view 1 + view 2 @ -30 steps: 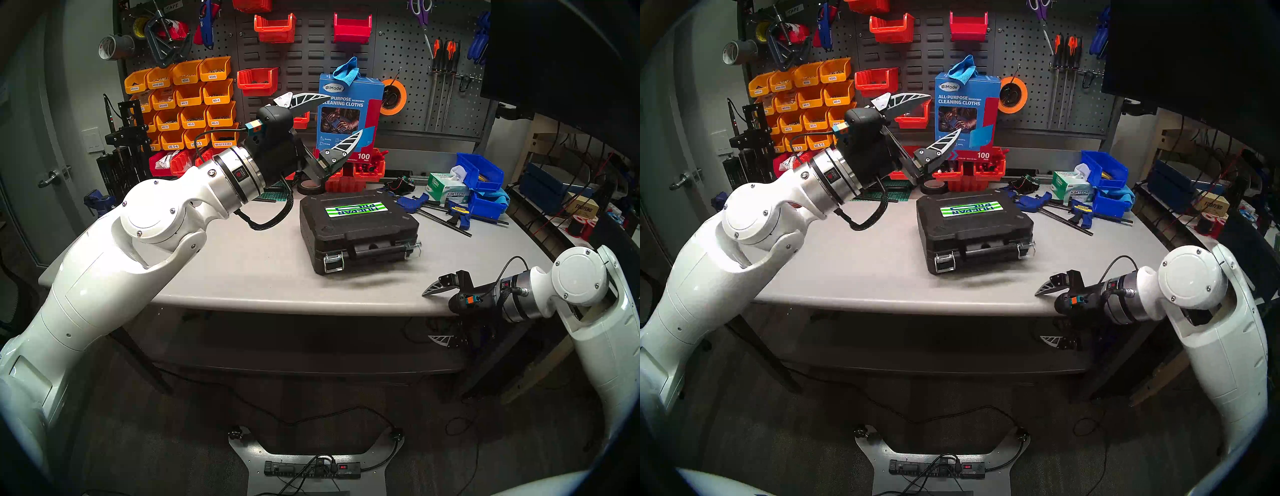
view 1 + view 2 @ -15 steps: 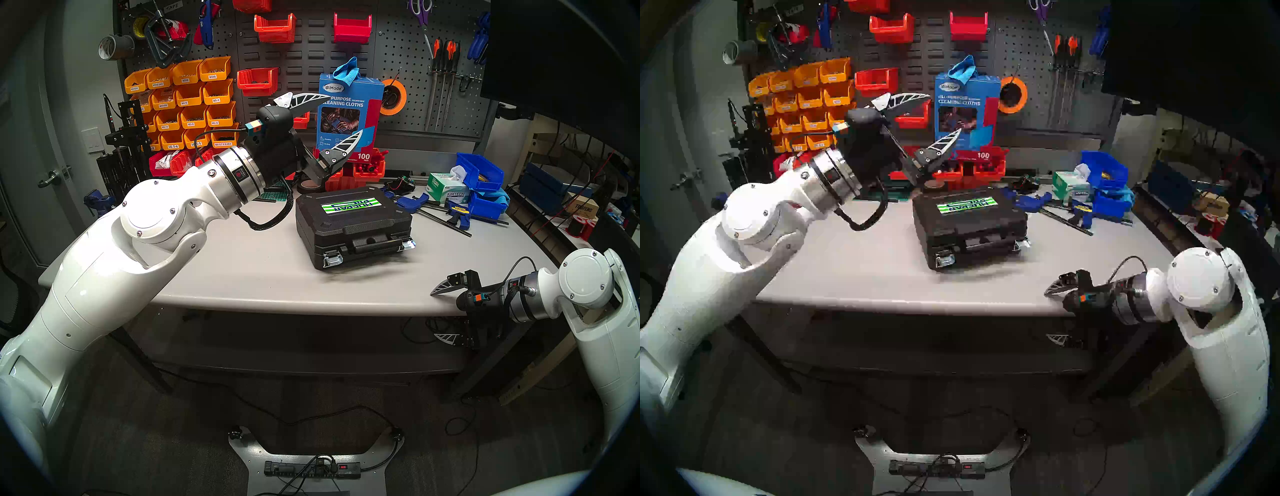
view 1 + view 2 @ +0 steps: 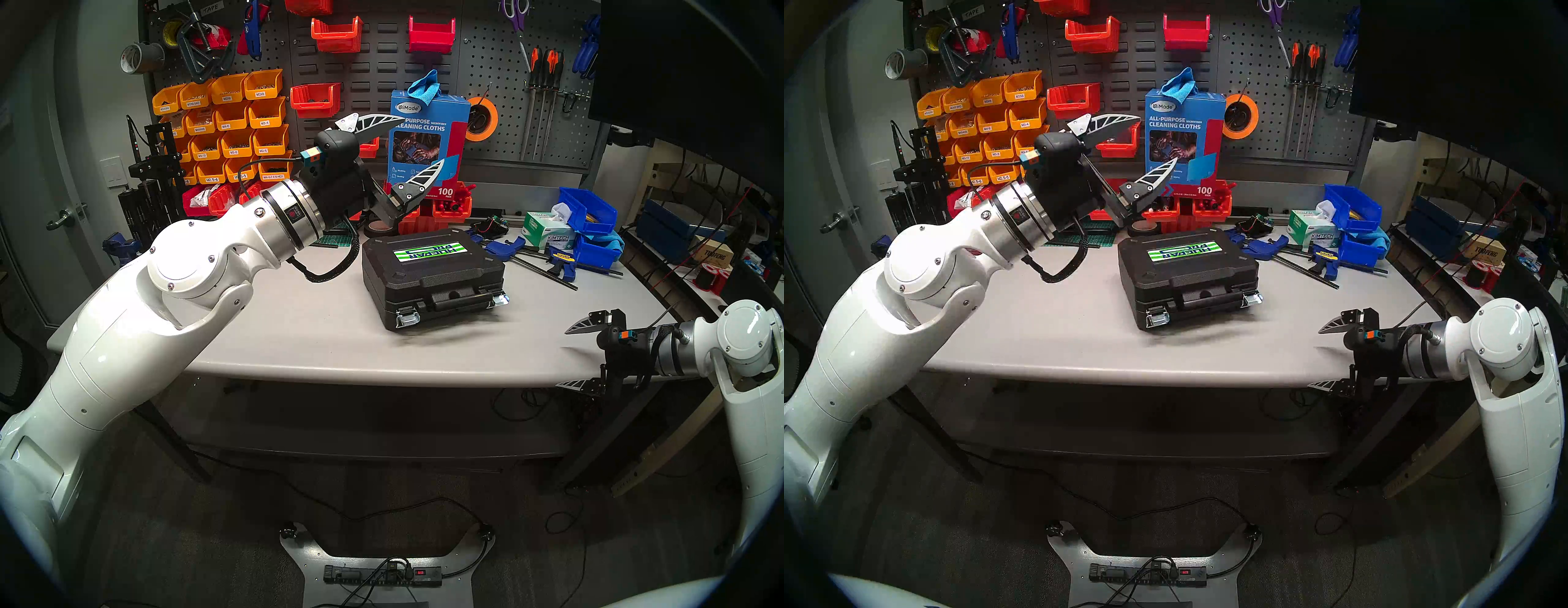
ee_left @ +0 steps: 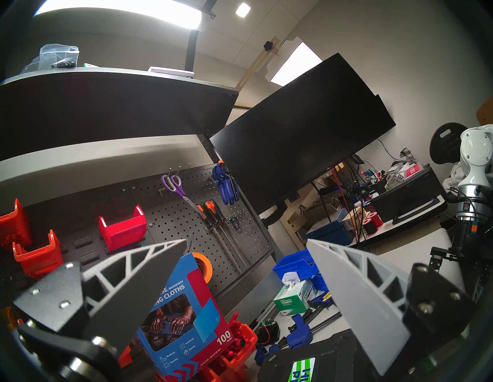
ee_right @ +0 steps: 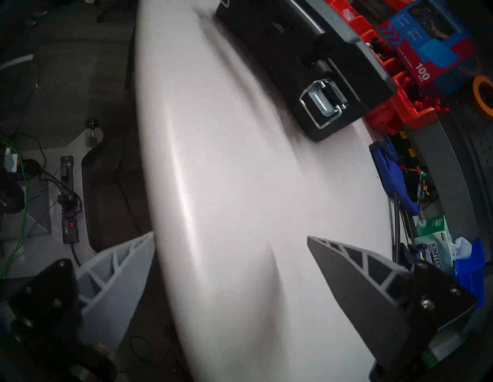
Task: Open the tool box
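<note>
A: How do the two grippers stand?

B: The left gripper hangs spread wide and empty, raised high above the table and level with the cleaning-cloth box. The right gripper is also spread and empty, off the tool box's right front, one finger over the table edge and one below it.

A: And the tool box?

B: It lies shut, mid-table, handle and two metal latches facing front.

A: What is near it?

B: A tape roll and red bins just behind it; blue clamps, a tissue box and blue bins to its right. Bare tabletop lies between the right gripper and the tool box.
</note>
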{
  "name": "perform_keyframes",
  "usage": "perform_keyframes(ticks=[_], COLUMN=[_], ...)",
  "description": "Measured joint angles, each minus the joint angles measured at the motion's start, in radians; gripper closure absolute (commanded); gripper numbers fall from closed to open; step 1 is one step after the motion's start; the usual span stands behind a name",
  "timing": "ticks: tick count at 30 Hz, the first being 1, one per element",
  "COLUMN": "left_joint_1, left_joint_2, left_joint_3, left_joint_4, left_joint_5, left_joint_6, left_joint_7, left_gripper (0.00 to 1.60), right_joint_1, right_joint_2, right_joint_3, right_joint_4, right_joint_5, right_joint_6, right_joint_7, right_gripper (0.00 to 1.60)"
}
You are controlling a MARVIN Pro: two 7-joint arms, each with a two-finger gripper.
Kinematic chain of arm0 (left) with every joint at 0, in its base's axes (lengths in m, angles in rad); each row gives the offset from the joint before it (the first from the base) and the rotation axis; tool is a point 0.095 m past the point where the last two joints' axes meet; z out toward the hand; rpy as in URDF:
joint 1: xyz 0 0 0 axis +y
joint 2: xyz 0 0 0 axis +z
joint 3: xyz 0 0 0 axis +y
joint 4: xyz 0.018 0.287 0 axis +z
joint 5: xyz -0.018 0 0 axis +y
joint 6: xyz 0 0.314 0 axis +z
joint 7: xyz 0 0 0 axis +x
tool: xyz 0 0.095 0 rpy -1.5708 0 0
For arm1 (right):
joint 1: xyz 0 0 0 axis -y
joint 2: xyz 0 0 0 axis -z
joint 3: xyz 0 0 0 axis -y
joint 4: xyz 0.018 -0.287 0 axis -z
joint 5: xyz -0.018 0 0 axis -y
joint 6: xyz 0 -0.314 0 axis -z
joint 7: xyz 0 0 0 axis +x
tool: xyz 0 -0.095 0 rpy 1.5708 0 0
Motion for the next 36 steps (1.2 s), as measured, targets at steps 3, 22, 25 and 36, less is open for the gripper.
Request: perform_keyframes(ticks=[3,22,25,36], left_joint_1=[0.0,0.0,0.0,-0.053], left_joint_2=[0.0,0.001,0.001,-0.032], left_joint_3=[0.0,0.001,0.001,0.071], left_joint_4=[-0.001,-0.001,-0.001,0.029], left_joint_5=[0.0,0.0,0.0,0.043], left_joint_6=[0.0,0.0,0.0,-0.015], left_joint_7=[0.0,0.0,0.0,-0.105], left_gripper=[0.0,0.0,0.0,0.0], right_joint_1=[0.024,0.129,0.133,0.14], right_joint_2=[0.0,-0.033,-0.033,-0.032], right_joint_3=[0.039,0.12,0.121,0.121], right_joint_4=[0.033,0.211,0.211,0.208], right_joint_5=[0.02,0.071,0.073,0.077], right_joint_6=[-0.002,-0.062,-0.067,-0.074], right_joint_7=[-0.007,-0.115,-0.116,-0.118], right_gripper=[0.0,0.0,0.0,0.0])
